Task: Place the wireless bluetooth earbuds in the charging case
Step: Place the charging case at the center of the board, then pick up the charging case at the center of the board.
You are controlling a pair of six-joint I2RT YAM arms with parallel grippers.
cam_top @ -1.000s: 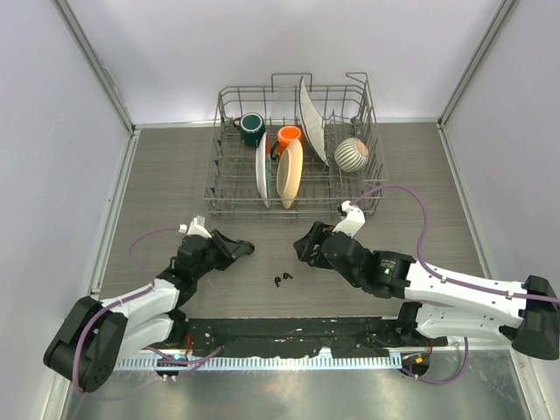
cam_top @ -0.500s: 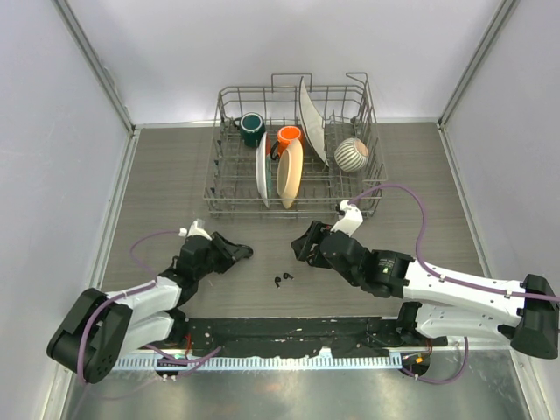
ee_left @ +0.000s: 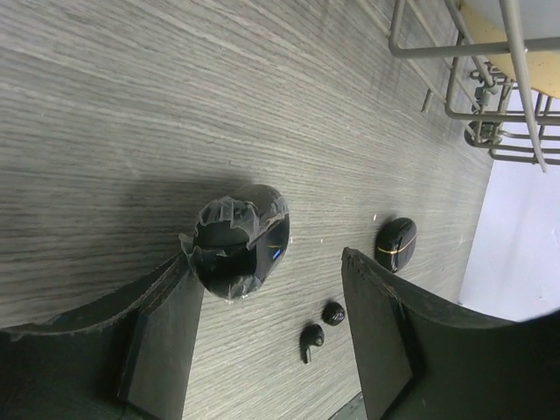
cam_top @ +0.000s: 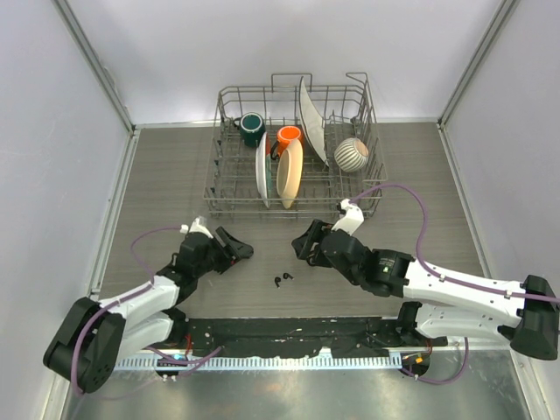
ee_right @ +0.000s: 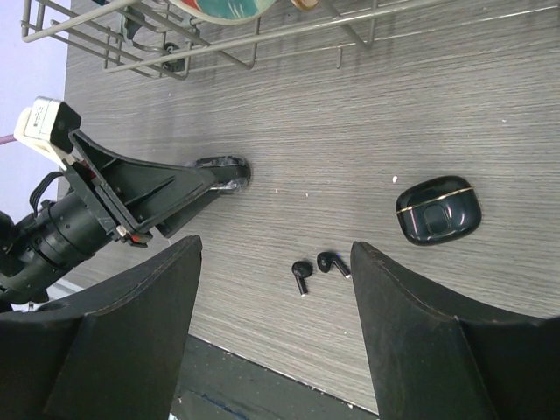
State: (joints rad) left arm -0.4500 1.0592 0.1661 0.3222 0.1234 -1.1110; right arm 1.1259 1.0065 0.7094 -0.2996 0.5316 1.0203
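2 tiny black earbuds [ee_right: 301, 271] lie on the grey wood-grain surface [ee_right: 455, 105] near a glossy black oval charging case [ee_right: 437, 210]. Left fingers [ee_left: 157, 341] and right fingers [ee_right: 420, 341] are spread. Best to pinch 1 bud squarely.

This looks like a robot test cell in a lab. Plain pale walls [cam_top: 52, 131] and metal corner posts [cam_top: 96, 66] box in a grey wood-grain surface [cam_top: 166, 175]. The left arm [cam_top: 140, 302] and right arm [cam_top: 455, 284] are bolted to a black rail [cam_top: 297, 337] at its near edge and trail purple cables [cam_top: 411, 206]. A wire dish rack [cam_top: 289, 199] holding plates [cam_top: 290, 171] and mugs [cam_top: 252, 127] stands at the back.
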